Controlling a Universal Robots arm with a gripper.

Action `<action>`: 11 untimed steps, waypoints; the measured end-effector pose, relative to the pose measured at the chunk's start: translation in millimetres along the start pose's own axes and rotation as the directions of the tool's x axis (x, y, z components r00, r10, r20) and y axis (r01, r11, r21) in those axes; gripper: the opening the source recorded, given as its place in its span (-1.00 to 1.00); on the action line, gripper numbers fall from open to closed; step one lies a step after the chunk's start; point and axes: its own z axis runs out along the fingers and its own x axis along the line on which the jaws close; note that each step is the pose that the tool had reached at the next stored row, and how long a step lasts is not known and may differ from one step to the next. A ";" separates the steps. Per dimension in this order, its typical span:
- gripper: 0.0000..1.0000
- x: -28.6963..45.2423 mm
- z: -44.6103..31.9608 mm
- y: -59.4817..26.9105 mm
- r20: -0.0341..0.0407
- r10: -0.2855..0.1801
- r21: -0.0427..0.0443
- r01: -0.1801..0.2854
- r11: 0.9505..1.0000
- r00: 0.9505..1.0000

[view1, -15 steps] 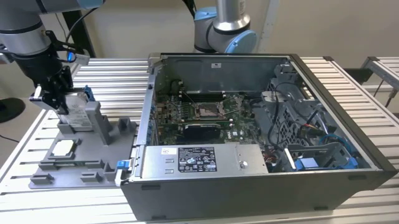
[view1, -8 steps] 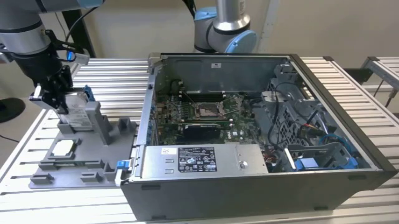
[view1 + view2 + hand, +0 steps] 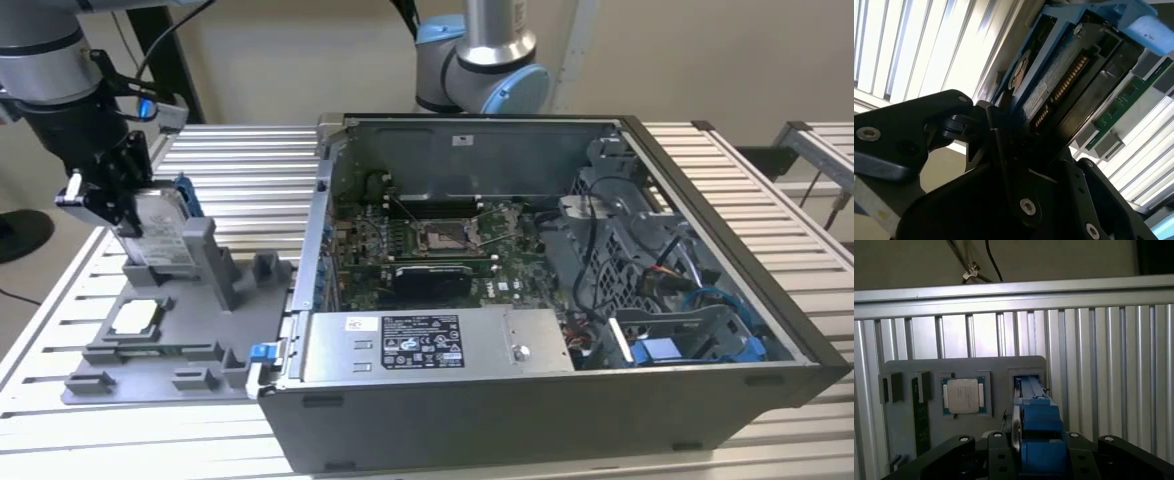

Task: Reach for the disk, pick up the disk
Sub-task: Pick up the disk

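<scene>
The disk (image 3: 163,232) is a flat silver drive in a blue bracket. It stands on edge over the upright slot of the grey fixture (image 3: 174,345), at the exterior view's left. My gripper (image 3: 131,212) comes down on it from above, with its black fingers pressed on both flat faces. In the second wrist view the disk (image 3: 1064,75) runs out from between the fingers (image 3: 1004,150), showing its connector row and blue frame. The first wrist view shows the disk's blue bracket (image 3: 1038,425) edge-on, with the fixture's slot (image 3: 1029,382) beyond it.
A small square silver chip (image 3: 134,317) (image 3: 965,396) lies in the fixture, beside a memory stick (image 3: 919,415). The open computer case (image 3: 534,260) stands close by on the exterior view's right. A second arm's base (image 3: 481,60) rises behind the case. The table is slatted metal.
</scene>
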 end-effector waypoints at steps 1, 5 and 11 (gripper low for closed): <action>-1.00 0.0 -0.7 0.0 0.000 0.000 0.000 0.000 1.000 1.000; -1.00 0.0 -2.2 0.0 -0.001 0.000 0.000 0.000 1.000 1.000; -1.00 -0.2 -7.4 0.1 -0.001 0.000 0.000 0.000 1.000 1.000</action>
